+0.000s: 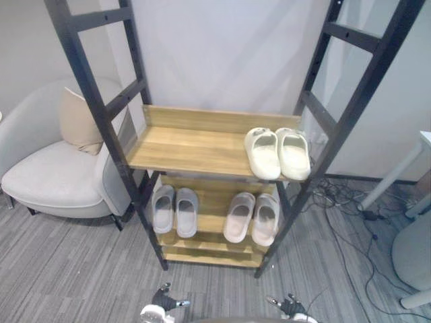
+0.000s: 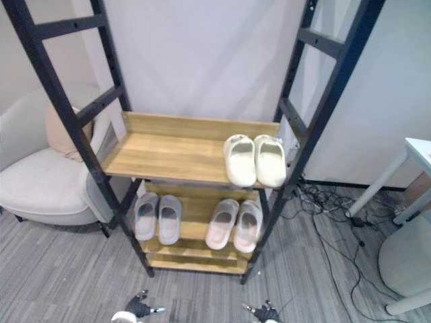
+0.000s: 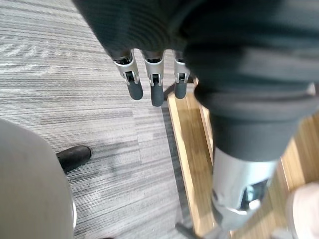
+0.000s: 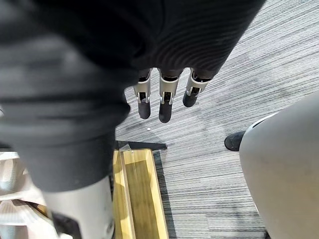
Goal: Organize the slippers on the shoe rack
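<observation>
— So, where are your fingers?
— Straight and empty on both my left hand (image 3: 155,92) and right hand (image 4: 165,105), hanging low over the floor (image 3: 75,99).
— And the slippers?
— Paired on the shoe rack (image 1: 101,114), heels outward for easy reach, I judge. The grey pair (image 1: 174,210) and pink pair (image 1: 252,217) sit low, the cream pair (image 1: 277,153) above.

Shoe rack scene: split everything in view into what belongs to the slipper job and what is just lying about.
Job: shoe rack; cream slippers on its upper shelf; grey slippers and pink slippers on the lower shelf.
Lying about: armchair, cushion, white table.
</observation>
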`<state>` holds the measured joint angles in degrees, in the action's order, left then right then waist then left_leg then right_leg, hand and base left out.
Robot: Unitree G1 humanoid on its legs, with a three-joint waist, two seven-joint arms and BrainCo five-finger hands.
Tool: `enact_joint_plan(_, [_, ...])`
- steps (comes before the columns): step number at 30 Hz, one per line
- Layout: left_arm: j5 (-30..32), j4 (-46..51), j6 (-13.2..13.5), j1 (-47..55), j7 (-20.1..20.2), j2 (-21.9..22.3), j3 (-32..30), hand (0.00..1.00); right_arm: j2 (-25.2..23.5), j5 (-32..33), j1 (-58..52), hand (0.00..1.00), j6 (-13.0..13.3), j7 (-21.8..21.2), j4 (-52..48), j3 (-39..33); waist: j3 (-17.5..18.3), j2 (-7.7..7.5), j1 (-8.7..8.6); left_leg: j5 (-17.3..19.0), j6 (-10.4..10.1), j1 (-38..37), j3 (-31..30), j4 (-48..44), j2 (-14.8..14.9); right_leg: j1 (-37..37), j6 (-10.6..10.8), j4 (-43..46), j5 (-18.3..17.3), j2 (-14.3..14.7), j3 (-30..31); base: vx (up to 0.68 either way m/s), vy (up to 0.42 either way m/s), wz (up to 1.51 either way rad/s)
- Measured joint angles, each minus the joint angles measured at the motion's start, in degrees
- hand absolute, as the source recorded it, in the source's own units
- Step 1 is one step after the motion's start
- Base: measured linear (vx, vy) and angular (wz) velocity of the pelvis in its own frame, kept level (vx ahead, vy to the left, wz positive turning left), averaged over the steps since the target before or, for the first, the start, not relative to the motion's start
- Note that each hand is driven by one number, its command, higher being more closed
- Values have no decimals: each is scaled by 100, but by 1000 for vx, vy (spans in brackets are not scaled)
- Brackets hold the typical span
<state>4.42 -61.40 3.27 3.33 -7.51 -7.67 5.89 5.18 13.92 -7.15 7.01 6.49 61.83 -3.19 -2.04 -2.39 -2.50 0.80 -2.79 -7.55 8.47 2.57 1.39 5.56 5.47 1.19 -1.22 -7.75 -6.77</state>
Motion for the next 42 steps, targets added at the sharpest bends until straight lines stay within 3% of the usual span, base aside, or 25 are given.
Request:
enact_joint_plan(1, [-4, 2, 4, 1, -2, -3, -38, 0, 67, -82, -67, 0, 30, -25, -25, 12, -37, 12, -4, 20, -2, 40, 0, -46, 4, -22, 2, 90, -53, -1, 7, 5, -4, 10])
enact_joint_plan(3, [-61, 80, 29, 11, -9, -21, -189, 0, 329, -276, -303, 0, 74, -94, 80, 147, -259, 40, -4, 344, -31, 475, -101, -735, 7, -389, -67, 862, -533, -47, -8, -4, -20, 23])
enact_joint_plan(6, [-126, 196, 26, -57, -8, 32, -259, 0, 405, -282, -448, 0, 40, -59, 232, 167, -519, 153, -81, 536, -121, 902, -238, -1123, 50, -673, -92, 1379, -821, -110, -298, -33, -71, 43])
enact_joint_plan(7, [-126, 265, 30, -62, -8, 100, -260, 0, 399, -283, -467, 0, 17, -35, 204, 149, -535, 211, -69, 668, 48, 938, 128, -1051, 178, -708, -104, 1313, -880, -127, -438, -33, -99, 67])
enact_joint_plan(8, [-128, 272, 27, -48, -6, 163, -274, 0, 406, -287, -460, 0, 25, -24, 152, 146, -549, 151, -66, 733, 212, 927, 668, -1063, 304, -744, -108, 1238, -883, -209, -519, 55, -44, 79])
enact_joint_plan(9, [-123, 292, 17, -103, 8, 244, -260, 0, 403, -282, -435, 0, 29, 38, 55, 95, -594, 208, -102, 787, 389, 1066, 1742, -1662, 630, -717, -84, 1288, -913, -319, -751, 89, -17, 109])
enact_joint_plan(10, [-124, 318, 21, -118, 7, 338, -254, 0, 444, -282, -491, 0, 36, 77, -77, 53, -600, 344, -153, 784, 260, 1031, 2011, -1737, 727, -671, -59, 1401, -993, -302, -989, 86, 1, 124])
enact_joint_plan(11, [-124, 314, 21, -125, 3, 368, -253, 0, 441, -282, -503, 0, 34, 84, -77, 32, -590, 351, -180, 812, 39, 1021, 1922, -1657, 707, -654, -36, 1521, -1103, -352, -1148, 130, 29, 114])
enact_joint_plan(13, [-125, 341, 34, -204, 8, 366, -174, 0, 397, -356, -327, 0, 29, 55, -99, 15, -618, 148, -86, 909, 132, 1021, 1698, -1687, 443, -588, 168, 1942, -1380, -720, -1406, 163, 40, 81])
enact_joint_plan(14, [-124, 317, 30, -218, 7, 375, -115, 0, 385, -449, -281, 0, 32, 42, -131, 13, -621, 116, -105, 964, 158, 985, 1597, -1672, 358, -576, 270, 2240, -1448, -841, -1448, 155, 43, 69])
enact_joint_plan(15, [-126, 257, 28, -256, 4, 398, 47, 0, 365, -481, -231, 0, 47, 31, -263, 12, -668, 93, -98, 1089, 109, 944, 1439, -1778, 265, -894, 255, 3199, -1435, -1055, -1120, 134, 48, 57])
enact_joint_plan(16, [-127, 262, 34, -257, 9, 398, 109, 0, 363, -484, -216, 0, 57, 30, -302, 11, -664, 87, -98, 1137, 121, 934, 1380, -1807, 229, -1031, 151, 3519, -1365, -1094, -923, 140, 100, 78])
enact_joint_plan(17, [-132, 266, 35, -272, 7, 388, 250, 0, 294, -489, -169, 0, 87, 31, -433, 13, -659, 91, -115, 1163, 130, 870, 1089, -1872, 143, -1467, -204, 4463, -999, -1090, -329, 138, 96, 82])
enact_joint_plan(18, [-163, 278, 34, -287, 6, 408, 252, 0, 210, -497, -152, 0, 94, 28, -482, 31, -660, 94, -148, 1190, 161, 829, 955, -1892, 143, -1650, -217, 4839, -1015, -952, 58, 212, 78, 113])
enact_joint_plan(20, [-241, 342, 33, -284, -6, 378, 167, 0, 165, -505, -159, 0, 88, -10, -500, 141, -669, 23, -156, 1203, 182, 807, 444, -1838, 214, -1838, -151, 4756, -1640, -77, 1076, 239, -27, 115])
enact_joint_plan(21, [-243, 342, 32, -272, -3, 392, 132, 0, 146, -503, -185, 0, 89, -28, -514, 155, -668, 19, -153, 1189, 158, 780, 299, -1792, 239, -1862, -129, 4627, -1728, 144, 1260, 246, -121, 109])
enact_joint_plan(22, [-244, 352, 34, -270, 2, 456, -38, 0, 139, -489, -267, 0, 89, -34, -600, 161, -671, 19, -134, 1148, 93, 664, 71, -1694, 286, -1855, -113, 4298, -1838, 567, 1736, 257, -173, 93])
enact_joint_plan(23, [-245, 353, 35, -266, -2, 480, -102, 0, 130, -491, -342, 0, 97, -35, -722, 186, -659, 8, -129, 1127, 57, 628, -66, -1682, 305, -1829, -98, 3915, -1832, 828, 2128, 270, -210, 114])
enact_joint_plan(24, [-245, 355, 43, -252, 0, 511, -251, 0, 59, -482, -407, 0, 137, -37, -764, 286, -586, -97, -128, 1116, -8, 654, -210, -1723, 229, -1665, -112, 3121, -1534, 928, 2553, 175, -150, 94])
enact_joint_plan(25, [-246, 358, 52, -258, 1, 506, -282, 0, 3, -479, -455, 0, 147, -39, -785, 325, -538, -221, -120, 1130, -54, 650, -278, -1738, 149, -1619, -149, 2754, -1250, 847, 2613, 177, -180, 113])
enact_joint_plan(26, [-243, 337, 60, -264, 0, 628, -381, 0, 88, -458, -478, 0, 152, -57, -838, 319, -519, -93, -107, 1229, -221, 652, -464, -1776, 248, -1400, -221, 2588, -1430, 842, 2353, 204, -182, 89])
enact_joint_plan(27, [-241, 355, 104, -251, 0, 767, -455, 0, 192, -487, -523, 0, 147, -65, -840, 325, -457, 38, -30, 1211, -250, 666, -431, -1731, 422, -1299, -288, 2401, -1381, 913, 2195, 234, -203, 79])
enact_joint_plan(30, [-239, 340, 108, -136, 4, 882, -472, 0, 280, -503, -539, 0, 142, -75, -797, 362, -300, 193, 12, 1013, -492, 537, -526, -1259, 616, -1126, -448, 2085, -1283, 1071, 1909, 135, -122, 45])
enact_joint_plan(35, [-238, 72, 100, -205, 5, 761, -318, 0, 279, -504, -493, 0, 148, -77, -674, 542, -250, 97, 1, 628, -504, 484, -813, -854, 657, -931, -548, 1704, -1114, 1080, 1643, 27, -57, 30])
enact_joint_plan(42, [-235, -154, 107, -268, 6, 491, -142, 0, 294, -508, -465, 0, 160, -104, -582, 622, -249, 84, -16, 490, -476, 305, -997, -694, 585, -562, -529, 1365, -994, 985, 1534, -54, 35, 17])
